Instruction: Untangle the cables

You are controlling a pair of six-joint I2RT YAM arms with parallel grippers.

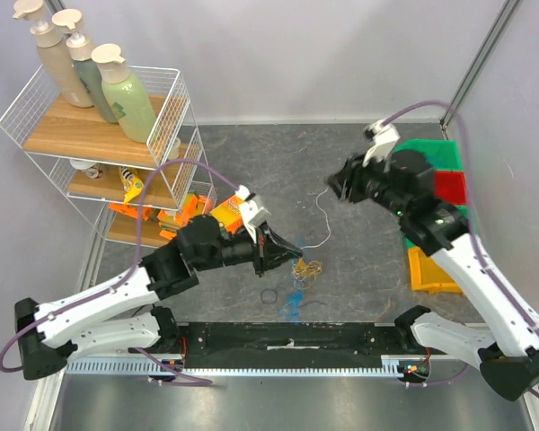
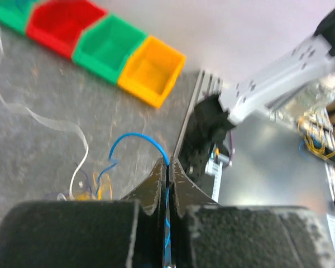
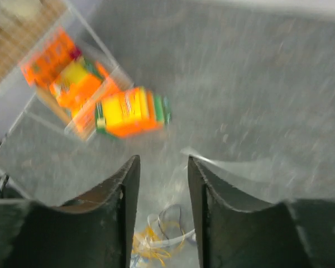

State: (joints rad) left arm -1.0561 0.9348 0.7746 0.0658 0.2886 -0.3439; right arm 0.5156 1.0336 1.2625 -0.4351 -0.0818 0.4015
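Rack: a wire rack (image 1: 184,99) stands at the far left. Three pump bottles (image 1: 126,99) sit on its top shelf and orange packs (image 1: 193,206) on the lower shelves.
Box: an orange and yellow box (image 3: 131,111) lies on the tabletop (image 1: 251,162) just beside the rack's foot.
Bins: a row of bins runs along the right edge: green (image 2: 109,47), red (image 2: 61,22) and orange (image 2: 151,70). The right arm covers part of the row in the top view.
Left tool: the left tool (image 2: 168,167) has its jaws pressed together, pinching the blue cable (image 2: 137,135). The cable arches up out of the tips and drops back to the tabletop.
Right tool: the right tool (image 3: 163,167) has its jaws spread, with grey tabletop showing in the gap. It is raised and well apart from the tangle.
Yellow cable: the yellow cable (image 1: 307,268) is a small curly knot just past the left tool's tips.
White cable: the white cable (image 1: 323,215) trails from the knot toward the right tool. Whether it touches that tool I cannot tell.
Blue on tabletop: more blue strand (image 1: 294,301) lies nearer the arm bases.
Loop: a dark loop (image 1: 269,294) lies beside that blue strand.
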